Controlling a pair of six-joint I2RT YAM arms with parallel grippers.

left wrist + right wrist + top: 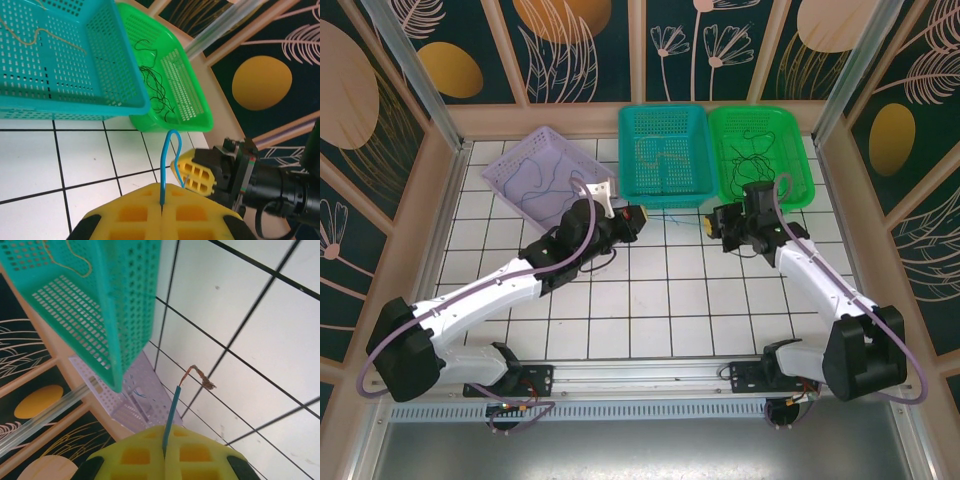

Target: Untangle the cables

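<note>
L fingers clamped on a blue cable — it loops up, then drops to the R fingers, also pinched shut on it; R wrist cam: its frayed coppery tip pokes out over the tiled tabletop. Elsewhere — black cables in green basket; pale cable in teal basket; dark-blue cables in lilac basket.
</note>
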